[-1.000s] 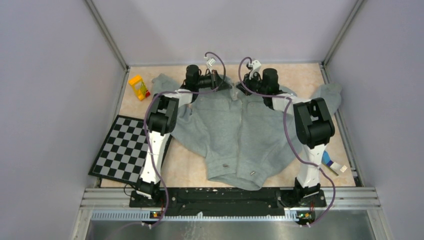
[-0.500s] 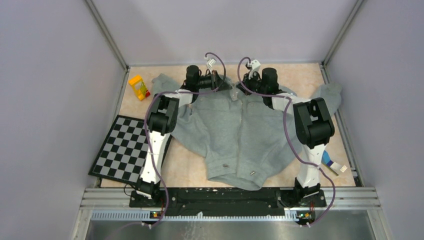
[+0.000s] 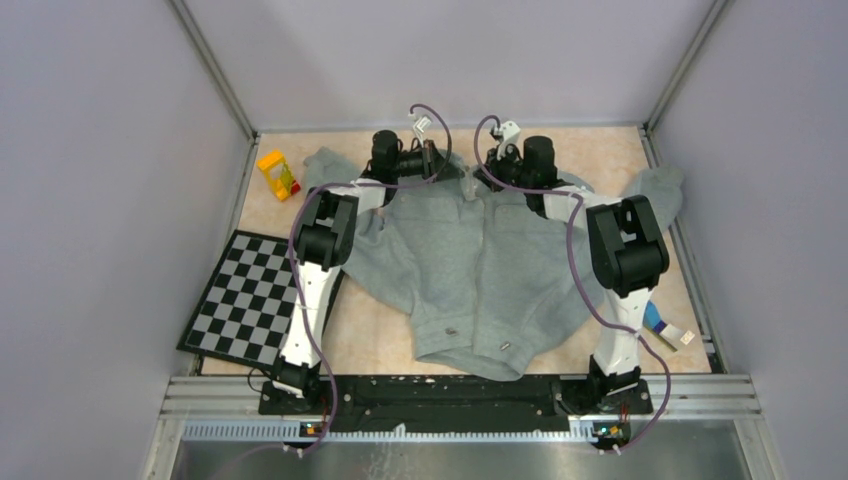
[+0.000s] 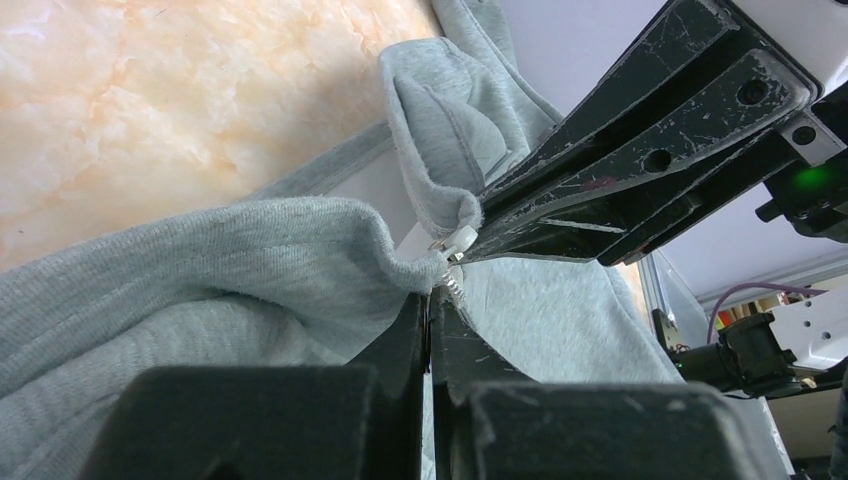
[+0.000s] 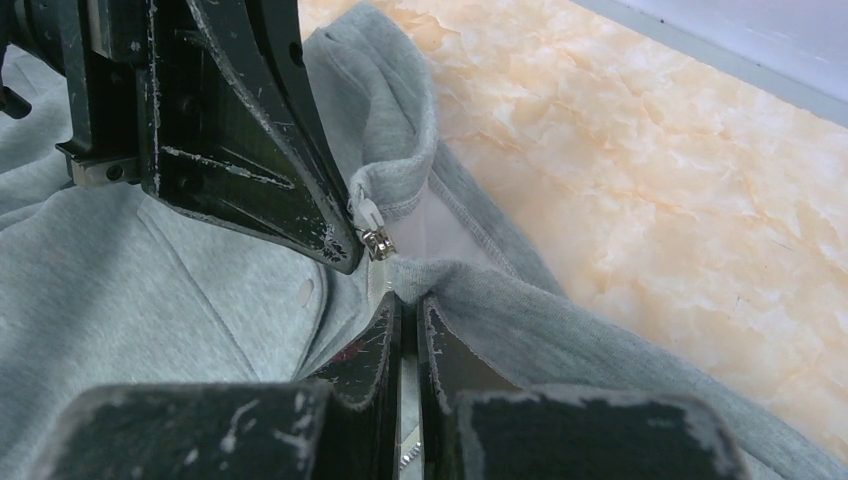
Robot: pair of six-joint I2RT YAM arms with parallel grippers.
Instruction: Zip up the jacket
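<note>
Up at the collar [image 5: 400, 130], on the far side of the table [image 3: 600, 160], my left gripper [image 4: 425, 310] and right gripper [image 5: 405, 310] meet tip to tip, each pinching fleece just beside the zipper slider [image 5: 372, 232]. The jacket [image 3: 440, 260] lies flat, hem at the near edge, its front seam running near to far, so the slider's travel is away from me. I judge that little track remains. I cannot tell which arm grips the slider itself.
</note>
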